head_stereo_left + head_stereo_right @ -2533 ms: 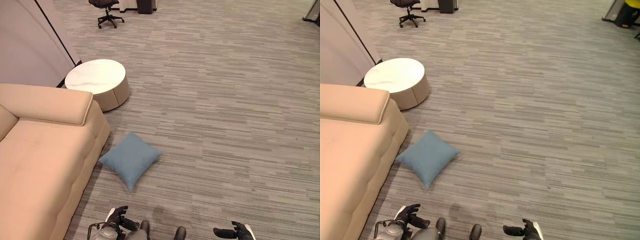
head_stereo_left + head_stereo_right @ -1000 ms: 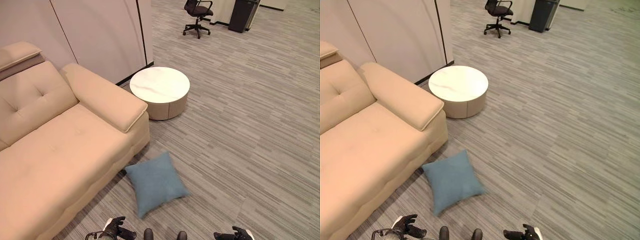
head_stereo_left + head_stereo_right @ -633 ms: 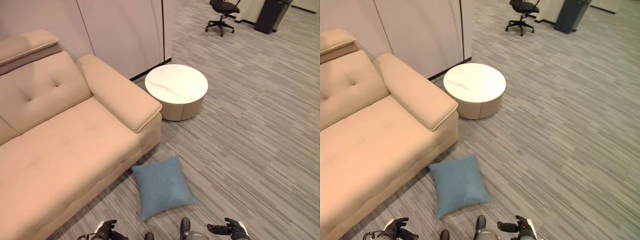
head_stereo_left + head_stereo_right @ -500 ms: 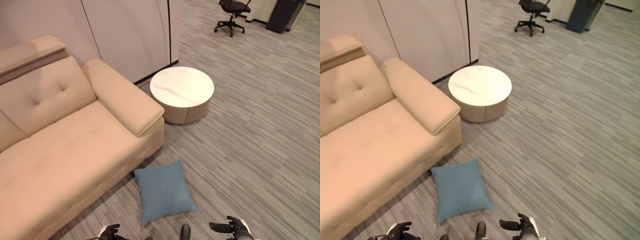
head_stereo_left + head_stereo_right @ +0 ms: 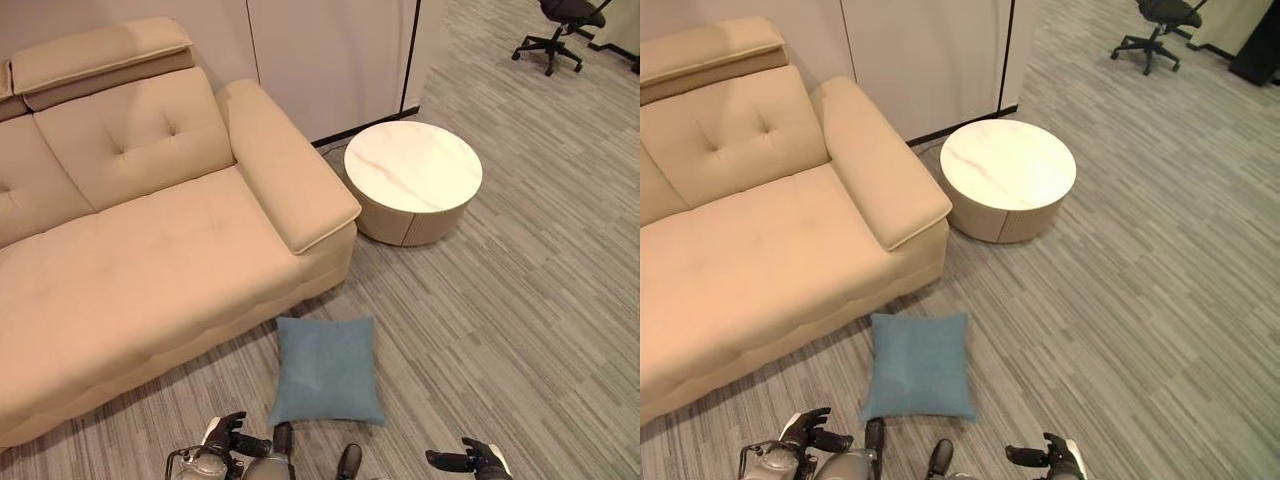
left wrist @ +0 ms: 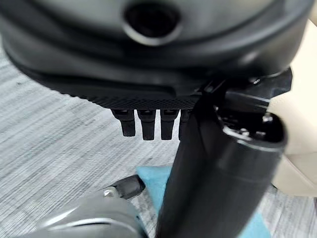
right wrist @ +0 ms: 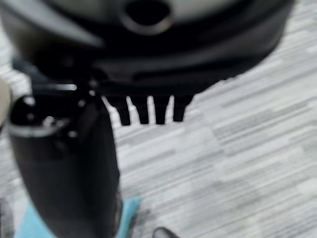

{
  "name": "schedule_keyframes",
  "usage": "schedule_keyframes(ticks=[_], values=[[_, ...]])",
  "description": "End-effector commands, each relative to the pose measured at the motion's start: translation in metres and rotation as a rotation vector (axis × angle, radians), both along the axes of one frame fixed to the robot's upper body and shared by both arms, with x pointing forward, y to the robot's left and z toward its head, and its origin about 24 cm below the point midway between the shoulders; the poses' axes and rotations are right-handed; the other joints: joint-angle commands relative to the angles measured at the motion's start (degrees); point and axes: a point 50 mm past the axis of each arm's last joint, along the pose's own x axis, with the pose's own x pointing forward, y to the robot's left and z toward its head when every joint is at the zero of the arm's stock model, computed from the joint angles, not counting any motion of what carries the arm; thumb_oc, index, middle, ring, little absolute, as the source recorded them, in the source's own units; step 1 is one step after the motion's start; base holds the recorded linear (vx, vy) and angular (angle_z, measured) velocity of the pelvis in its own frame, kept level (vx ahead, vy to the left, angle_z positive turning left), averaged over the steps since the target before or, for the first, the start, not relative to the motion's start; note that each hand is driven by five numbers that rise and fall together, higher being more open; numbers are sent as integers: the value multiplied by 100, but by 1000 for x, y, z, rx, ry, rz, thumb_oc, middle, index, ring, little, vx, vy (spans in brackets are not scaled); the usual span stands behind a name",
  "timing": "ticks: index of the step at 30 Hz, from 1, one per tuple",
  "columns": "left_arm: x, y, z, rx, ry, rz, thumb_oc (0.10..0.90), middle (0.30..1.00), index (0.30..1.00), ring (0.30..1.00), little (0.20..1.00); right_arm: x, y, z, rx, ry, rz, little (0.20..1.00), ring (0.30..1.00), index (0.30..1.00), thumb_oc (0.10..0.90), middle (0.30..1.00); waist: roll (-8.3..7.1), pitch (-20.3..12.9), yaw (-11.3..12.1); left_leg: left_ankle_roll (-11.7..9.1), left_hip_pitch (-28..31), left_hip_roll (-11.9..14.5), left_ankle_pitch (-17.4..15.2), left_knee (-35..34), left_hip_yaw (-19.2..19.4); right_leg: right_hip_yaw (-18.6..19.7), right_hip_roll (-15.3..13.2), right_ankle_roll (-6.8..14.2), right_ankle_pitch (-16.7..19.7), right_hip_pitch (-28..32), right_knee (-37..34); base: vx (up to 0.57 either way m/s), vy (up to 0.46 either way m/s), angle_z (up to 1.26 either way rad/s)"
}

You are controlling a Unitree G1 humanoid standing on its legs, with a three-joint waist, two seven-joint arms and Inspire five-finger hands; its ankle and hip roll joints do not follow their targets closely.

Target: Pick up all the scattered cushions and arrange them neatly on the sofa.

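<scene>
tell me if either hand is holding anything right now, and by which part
Nothing is held. The left hand and right hand hang low with relaxed fingers and nothing in them. The blue cushion lies flat on the floor in front of the sofa, untouched.

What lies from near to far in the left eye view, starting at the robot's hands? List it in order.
left hand and right hand → blue cushion on the floor → beige sofa → round white table → office chair.
</scene>
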Motion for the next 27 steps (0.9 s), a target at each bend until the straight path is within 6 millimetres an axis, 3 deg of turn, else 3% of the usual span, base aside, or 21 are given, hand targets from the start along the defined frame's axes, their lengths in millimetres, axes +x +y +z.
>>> schedule_keyframes(ticks=[1,5,9,15,21,23,27], values=[[-14,10,-3,46,48,-21,800,900,900,900,900,3,-10,5,-41,-25,25,900,900,900,800,900,-119,-361,146,195,-57,-249,-383,400,-92,497,-403,681,-284,-132,579,78,67,-11],[-9,15,0,51,21,8,800,900,900,900,900,7,-7,5,-34,-32,41,900,900,900,800,900,-119,-362,228,317,66,-314,-481,313,-94,495,-570,818,-285,-305,1125,70,101,-3],[1,23,6,63,-23,28,800,900,900,900,900,22,-4,10,-33,-73,59,900,900,900,800,900,-29,-201,210,429,91,-273,-467,287,-181,635,-692,1006,-84,-985,2147,10,80,-13],[1,25,7,72,-25,29,800,900,900,900,900,21,-7,10,-37,-73,49,900,900,900,800,900,-58,-232,158,377,267,-383,-534,184,-298,893,-672,926,-65,-864,1166,87,-26,12],[-4,20,3,59,-6,25,800,900,900,900,900,17,-11,11,-50,-69,47,900,900,900,800,900,-94,-323,150,233,308,-322,-462,-2,-363,752,-559,884,7,-579,661,53,-110,14],[5,17,6,50,-37,33,800,900,900,900,900,17,-14,12,-52,-83,27,900,900,900,800,900,-82,-234,110,164,221,-268,-434,36,-437,644,-534,820,-20,-577,614,-30,-134,24],[44,12,23,10,-198,92,800,900,900,900,900,38,-18,22,-40,-182,-38,900,900,900,800,900,-65,158,45,78,-541,-230,-443,561,-538,486,-582,716,-66,-1158,924,-243,-101,34]])
